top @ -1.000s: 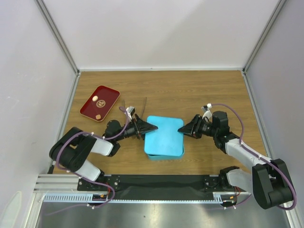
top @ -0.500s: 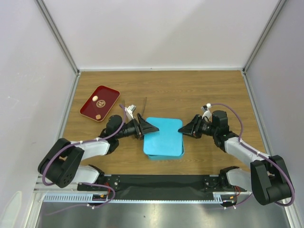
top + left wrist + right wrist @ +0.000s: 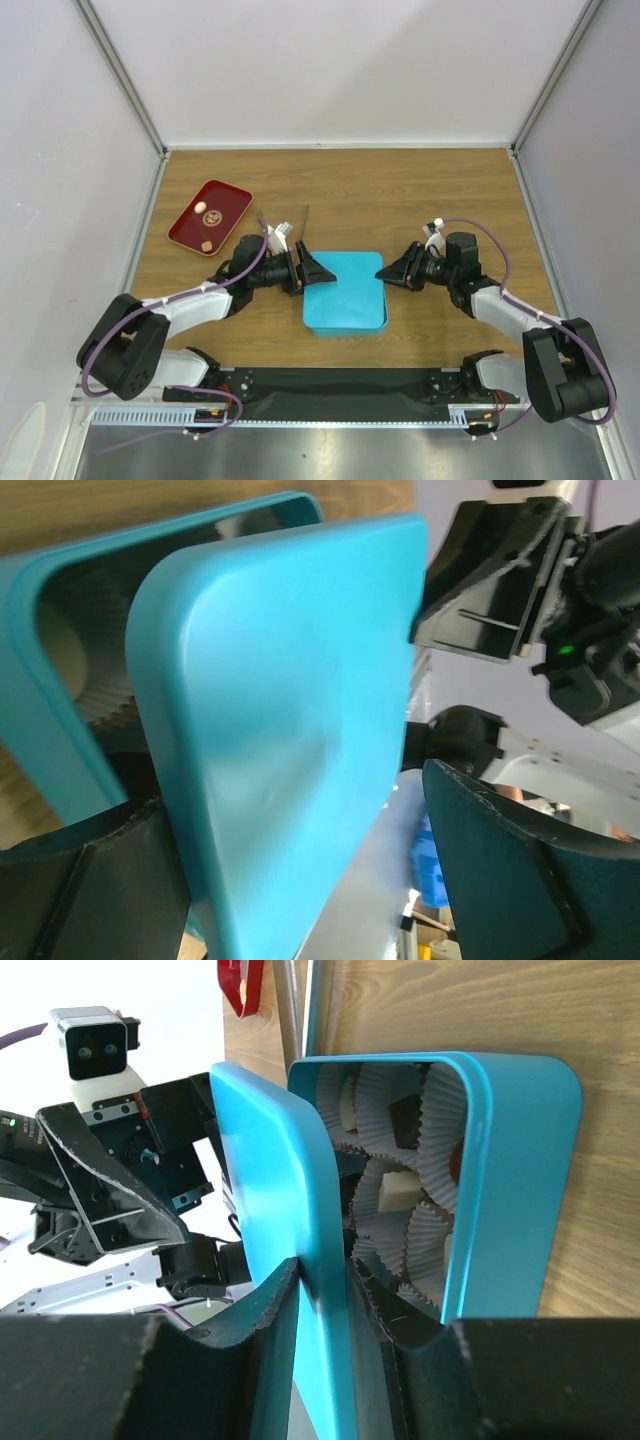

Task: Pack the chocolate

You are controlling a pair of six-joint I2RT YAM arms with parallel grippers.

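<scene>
Over the last second the left pincer [image 3: 316,268] has let go. Its jaws have spread wide and now stand either side of the near edge of the turquoise plastic lid [image 3: 270,1210] without gripping it. The right pincer [image 3: 322,1270] has narrowed and pinches the lid's opposite edge. The lid therefore hangs on the right arm alone, tilted and offset above the matching turquoise box [image 3: 510,1160] rather than seated, so closing looks unfinished. The chocolate [image 3: 405,1120], dark and cream pieces in white crinkled paper cups, lies in the open box on the bench. Two more small candies sit on the red rectangular tray [image 3: 210,215] far to the left. The left arm has stretched low from its base towards the box. The right arm reaches in low from the other side, and the two pincers face each other across the lid.
</scene>
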